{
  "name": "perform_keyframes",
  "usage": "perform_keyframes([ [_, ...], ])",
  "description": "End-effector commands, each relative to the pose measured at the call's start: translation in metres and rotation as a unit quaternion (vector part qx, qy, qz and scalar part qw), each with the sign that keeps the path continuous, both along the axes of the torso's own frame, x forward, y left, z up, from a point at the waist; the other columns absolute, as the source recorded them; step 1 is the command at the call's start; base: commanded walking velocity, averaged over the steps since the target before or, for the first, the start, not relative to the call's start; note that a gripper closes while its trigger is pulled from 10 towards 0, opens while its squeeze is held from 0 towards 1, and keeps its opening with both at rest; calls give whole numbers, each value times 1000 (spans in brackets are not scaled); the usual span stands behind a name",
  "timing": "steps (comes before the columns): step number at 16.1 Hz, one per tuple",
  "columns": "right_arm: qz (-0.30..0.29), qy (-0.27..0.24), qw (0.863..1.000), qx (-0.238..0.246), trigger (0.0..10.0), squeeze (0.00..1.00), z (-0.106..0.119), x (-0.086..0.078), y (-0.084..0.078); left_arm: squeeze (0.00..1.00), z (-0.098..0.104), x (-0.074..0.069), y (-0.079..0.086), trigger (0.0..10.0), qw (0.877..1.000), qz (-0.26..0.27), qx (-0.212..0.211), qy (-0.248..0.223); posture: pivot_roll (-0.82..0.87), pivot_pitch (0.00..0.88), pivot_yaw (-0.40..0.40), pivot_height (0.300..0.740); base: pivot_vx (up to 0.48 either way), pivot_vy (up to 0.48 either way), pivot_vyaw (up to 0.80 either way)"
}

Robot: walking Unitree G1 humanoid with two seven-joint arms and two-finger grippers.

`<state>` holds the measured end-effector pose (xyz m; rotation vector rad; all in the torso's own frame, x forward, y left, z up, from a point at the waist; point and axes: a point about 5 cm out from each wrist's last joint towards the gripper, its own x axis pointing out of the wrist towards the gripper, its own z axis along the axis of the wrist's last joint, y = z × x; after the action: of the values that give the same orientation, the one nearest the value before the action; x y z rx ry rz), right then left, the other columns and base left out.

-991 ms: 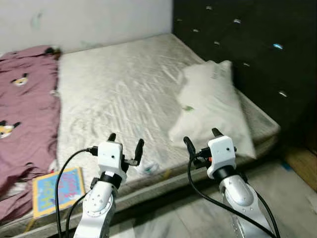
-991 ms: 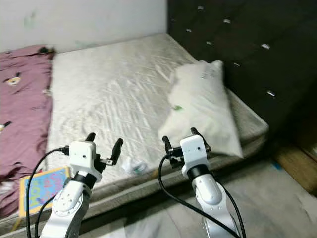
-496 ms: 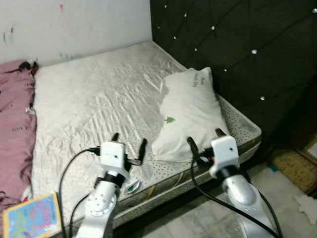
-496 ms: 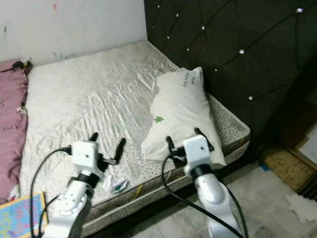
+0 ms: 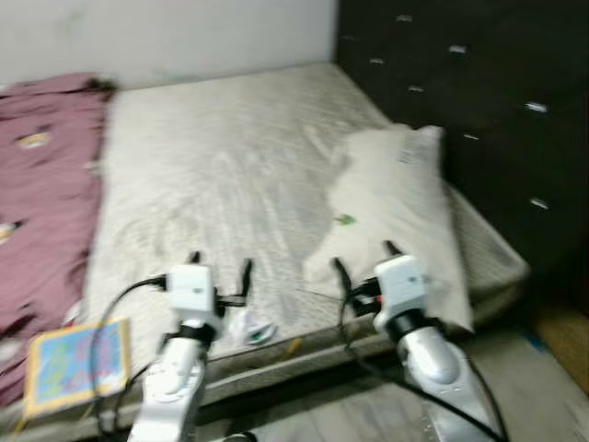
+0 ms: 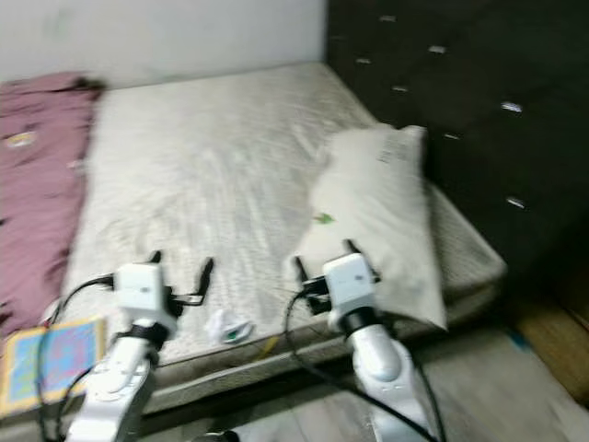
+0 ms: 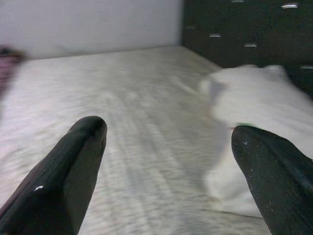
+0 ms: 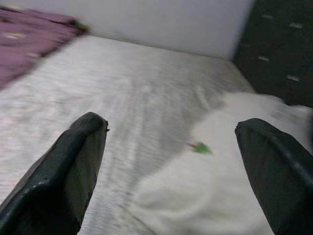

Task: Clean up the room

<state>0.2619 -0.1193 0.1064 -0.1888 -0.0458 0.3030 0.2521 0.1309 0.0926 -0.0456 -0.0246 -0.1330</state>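
1. The pillow (image 5: 396, 198) carries a small green mark and some dark print near its far end, too blurred to read; the book (image 5: 75, 354) has a bright cover, its lettering unreadable
2. The left gripper (image 5: 219, 272) is spread wide, holding nothing, above the mattress (image 5: 230, 175) near its front edge
3. The right gripper (image 5: 365, 262) is equally wide and empty, at the pillow's near end
4. A crumpled wrapper (image 5: 250, 328) lies at 4 o'clock of the left gripper; a maroon blanket (image 5: 41, 184) covers the 9 o'clock side
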Motion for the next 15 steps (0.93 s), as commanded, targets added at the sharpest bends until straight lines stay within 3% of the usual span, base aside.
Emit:
perform_keyframes([
  [1, -8, -6, 1000, -2, 10000, 0, 3, 0, -4, 0, -2, -1, -5, 10000, 1000, -8, -7, 7, 36, 124, 15, 740, 0, 0, 800],
  [5, -10, -1, 1000, -4, 10000, 0, 2, -1, -6, 0, -5, -2, -6, 10000, 1000, -7, -7, 13, 33, 128, 14, 740, 0, 0, 753],
  [9, -23, -7, 1000, 6, 10000, 0, 4, -2, -9, 0, -3, -2, -3, 10000, 1000, -7, -5, 13, 30, 128, 20, 740, 0, 0, 0],
  [12, -106, -24, 994, 6, 10000, 0, 13, -5, -41, 0, -1, -13, 30, 10000, 999, 52, 5, 12, 23, 118, 40, 740, 0, 0, 0],
  [15, -142, -17, 990, 3, 10000, 0, 13, -11, -64, 0, 3, -21, 54, 10000, 996, 88, 19, 10, 19, 110, 51, 740, 0, 0, 0],
])
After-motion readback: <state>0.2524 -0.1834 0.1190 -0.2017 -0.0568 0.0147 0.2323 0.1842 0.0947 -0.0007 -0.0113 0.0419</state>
